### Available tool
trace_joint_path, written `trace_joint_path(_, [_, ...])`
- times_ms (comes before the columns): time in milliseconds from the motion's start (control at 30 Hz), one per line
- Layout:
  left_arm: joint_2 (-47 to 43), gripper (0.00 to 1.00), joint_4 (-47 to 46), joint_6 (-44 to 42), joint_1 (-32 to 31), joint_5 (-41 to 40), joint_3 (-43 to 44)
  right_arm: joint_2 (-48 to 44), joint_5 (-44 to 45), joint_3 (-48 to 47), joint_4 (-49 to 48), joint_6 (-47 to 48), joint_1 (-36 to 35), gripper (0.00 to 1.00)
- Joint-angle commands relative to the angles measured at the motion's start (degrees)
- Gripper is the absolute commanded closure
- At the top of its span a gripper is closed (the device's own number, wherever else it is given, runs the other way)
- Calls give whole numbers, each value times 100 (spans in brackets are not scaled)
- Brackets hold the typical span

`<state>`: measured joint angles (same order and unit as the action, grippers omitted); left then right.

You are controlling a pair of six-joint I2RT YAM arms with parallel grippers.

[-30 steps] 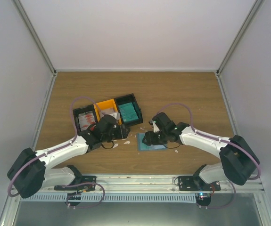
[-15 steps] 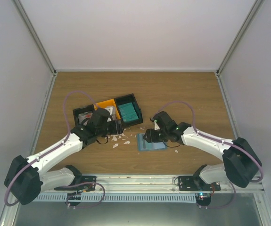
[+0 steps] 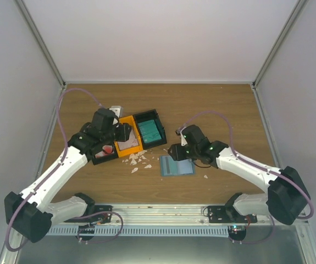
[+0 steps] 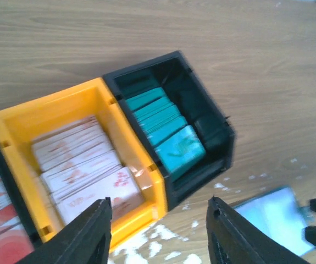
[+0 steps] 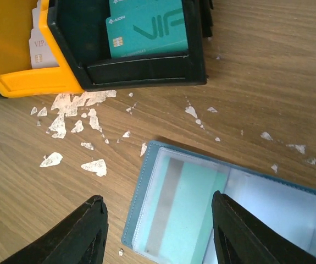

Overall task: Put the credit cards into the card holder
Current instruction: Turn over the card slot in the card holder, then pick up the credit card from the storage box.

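Lying open, the card holder point(image 5: 223, 214) sits beneath the right hand point(image 5: 159, 234).

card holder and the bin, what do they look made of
Card holder: slate-blue cover, possibly vinyl or faux leather; clear glossy plastic sleeves, since a card shows through. Bin: rigid moulded plastic, black and orange, smooth thick walls with slight sheen.

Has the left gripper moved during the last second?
Yes. The left gripper went up-left in the top view, from the near edge of the bin to over its left end.
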<state>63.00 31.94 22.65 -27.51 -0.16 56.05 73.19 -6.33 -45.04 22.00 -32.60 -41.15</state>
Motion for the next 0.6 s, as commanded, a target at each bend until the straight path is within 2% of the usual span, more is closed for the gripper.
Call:
trace_joint_path(0, [190, 56, 460, -342, 272, -70, 12, 253, -236, -177, -340, 331, -41, 47])
trace_joint_path(100, [665, 68, 296, -891, 324, 636, 95, 454, -392, -128, -624, 216, -44, 48])
trace_joint_path(300, [1828, 82, 236, -1777, 342, 542, 616, 1034, -789, -274, -1025, 74, -43, 51])
trace_joint_path(433, [2383, 83, 100, -2216, 354, 678, 746, 1458, -813, -538, -1142, 93, -43, 52])
trace_joint_path(567, [3008, 75, 431, -2591, 368, 396, 1101, 1953, -806, -863, -1095, 181, -38, 52])
